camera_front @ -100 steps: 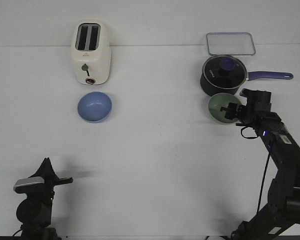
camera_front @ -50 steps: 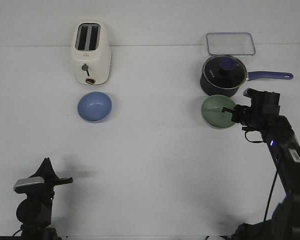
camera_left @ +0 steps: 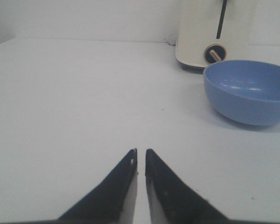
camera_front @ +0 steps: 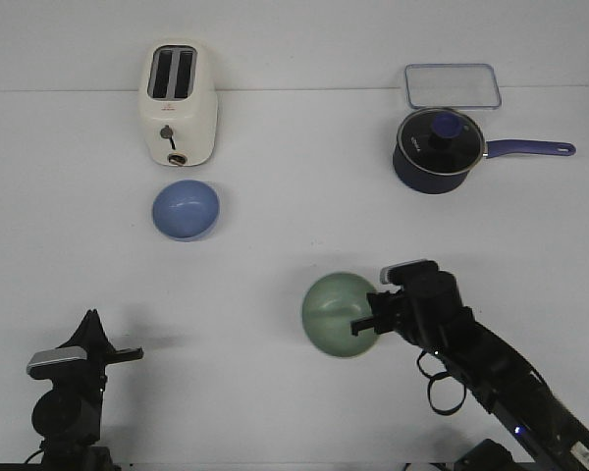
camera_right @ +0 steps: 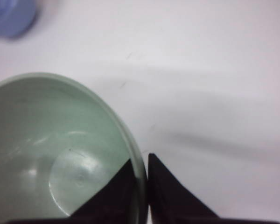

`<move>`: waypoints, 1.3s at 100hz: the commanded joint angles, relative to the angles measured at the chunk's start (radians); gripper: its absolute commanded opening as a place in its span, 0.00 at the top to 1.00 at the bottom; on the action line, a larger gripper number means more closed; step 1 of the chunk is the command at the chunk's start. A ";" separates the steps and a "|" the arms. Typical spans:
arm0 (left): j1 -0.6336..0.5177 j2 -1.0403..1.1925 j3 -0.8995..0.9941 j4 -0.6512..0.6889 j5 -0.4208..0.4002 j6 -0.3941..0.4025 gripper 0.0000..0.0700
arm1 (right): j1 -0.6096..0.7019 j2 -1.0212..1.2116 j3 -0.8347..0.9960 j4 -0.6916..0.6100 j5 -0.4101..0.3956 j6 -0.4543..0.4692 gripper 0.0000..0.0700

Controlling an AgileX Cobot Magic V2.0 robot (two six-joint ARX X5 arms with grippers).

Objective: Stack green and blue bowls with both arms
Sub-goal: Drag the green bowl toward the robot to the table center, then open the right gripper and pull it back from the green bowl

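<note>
The blue bowl sits on the white table just in front of the toaster; it also shows in the left wrist view and blurred in the right wrist view. My right gripper is shut on the rim of the green bowl, one finger inside and one outside, holding it over the table's middle. The right wrist view shows the green bowl pinched in that gripper. My left gripper is shut and empty at the near left; in its wrist view the jaws are nearly touching.
A cream toaster stands at the back left. A dark navy saucepan with a glass lid and a blue handle is at the back right, with a clear lidded container behind it.
My right arm has carried the green bowl from beside the saucepan toward me and leftward to the table's middle. The left arm and the blue bowl have not moved.
</note>
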 commanded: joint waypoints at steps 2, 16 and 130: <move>0.000 -0.001 -0.020 0.013 0.006 -0.001 0.98 | 0.065 0.034 -0.012 0.027 0.021 0.048 1.00; 0.000 -0.001 -0.020 0.014 0.006 -0.001 0.98 | 0.135 0.106 -0.023 0.036 0.066 0.063 1.00; 0.000 -0.001 -0.020 0.040 0.011 -0.268 0.98 | 0.280 -0.383 -0.106 0.030 0.311 -0.069 0.43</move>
